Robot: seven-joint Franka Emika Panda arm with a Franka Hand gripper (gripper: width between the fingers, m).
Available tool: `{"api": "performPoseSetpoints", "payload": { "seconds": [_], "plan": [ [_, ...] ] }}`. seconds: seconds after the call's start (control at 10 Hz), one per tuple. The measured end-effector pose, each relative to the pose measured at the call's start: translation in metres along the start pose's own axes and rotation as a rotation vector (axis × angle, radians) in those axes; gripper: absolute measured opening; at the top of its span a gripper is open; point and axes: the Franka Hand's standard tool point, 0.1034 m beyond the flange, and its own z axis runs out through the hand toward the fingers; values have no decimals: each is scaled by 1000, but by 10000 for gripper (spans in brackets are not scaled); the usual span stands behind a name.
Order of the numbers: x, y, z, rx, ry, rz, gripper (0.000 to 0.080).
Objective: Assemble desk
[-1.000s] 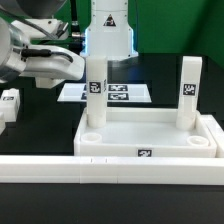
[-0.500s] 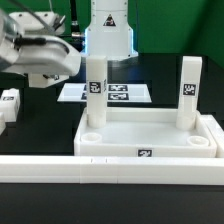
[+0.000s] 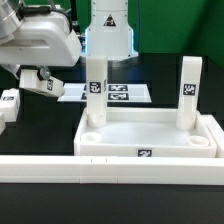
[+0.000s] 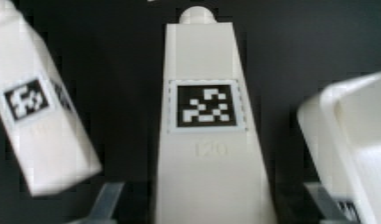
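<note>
The desk leg [image 4: 208, 110] is held between your gripper [image 4: 208, 196]'s closed jaws, its long axis running toward twelve o'clock.

White glossy arm [image 3: 40, 40] — grey joints

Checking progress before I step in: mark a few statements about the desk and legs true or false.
1. Two legs stand upright in the desk top. True: one leg on the exterior view's left, another leg on its right.
2. All four legs are mounted. False: only two stand in the top.
3. A loose leg lies between the fingers of the gripper in the wrist view. True.
4. The marker board lies on top of the desk. False: it lies flat on the table behind it.
</note>
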Motion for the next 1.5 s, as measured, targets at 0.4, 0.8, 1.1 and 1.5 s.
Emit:
{"api": "performPoseSetpoints", "payload": {
  "seconds": [0.4,0.8,1.1,1.5],
  "plan": [
    [8,-4,-12,-24,246,-11,291],
    [25,-39,-43,-35,307,-58,291],
    [34,-71,-58,-35,347,-61,291],
    [40,-93,-66,-41,557,-67,291]
  ]
}}
